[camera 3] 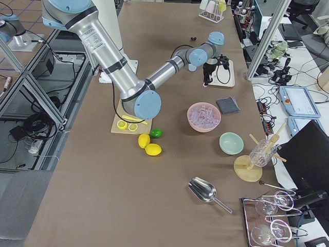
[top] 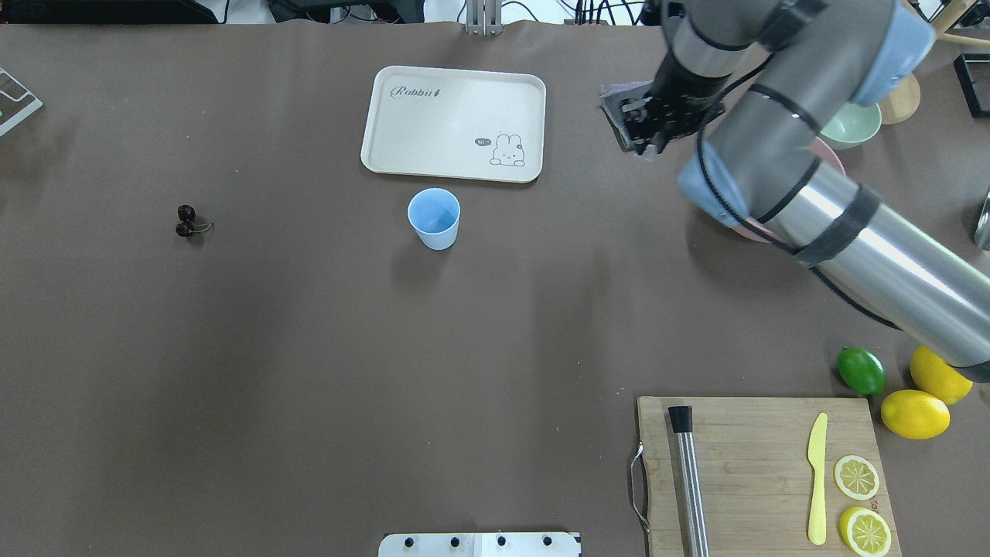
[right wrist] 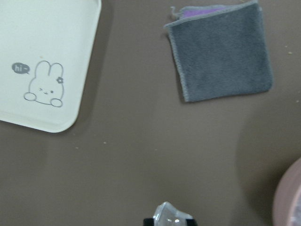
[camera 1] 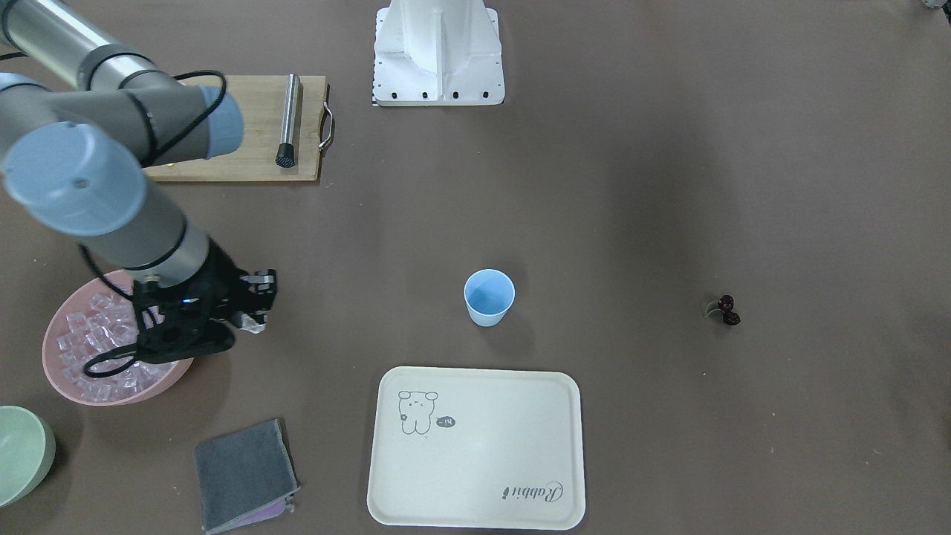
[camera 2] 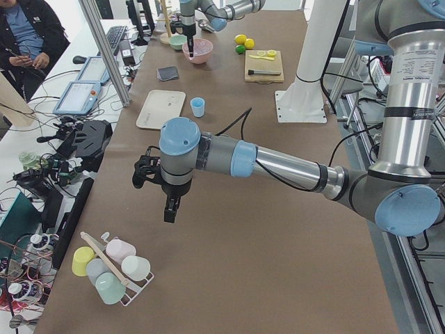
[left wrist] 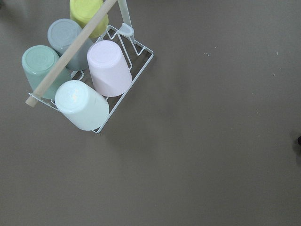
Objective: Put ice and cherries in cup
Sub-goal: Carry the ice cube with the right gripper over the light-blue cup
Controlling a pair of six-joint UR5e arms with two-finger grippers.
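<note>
Right gripper pinching ice cube, hovering just outside pink bowl, likely for carrying to cup, standing upright well beyond fingertips. Cherries lying farther still. Left gripper: fingers wide open.

Soft, even overhead light falls on the matte brown table, leaving only faint, fuzzy-edged shadows beside the cup and under the right arm. The cream tray carries a dim sheen. In the right wrist view, an ice cube at the bottom edge is blurred.
</note>
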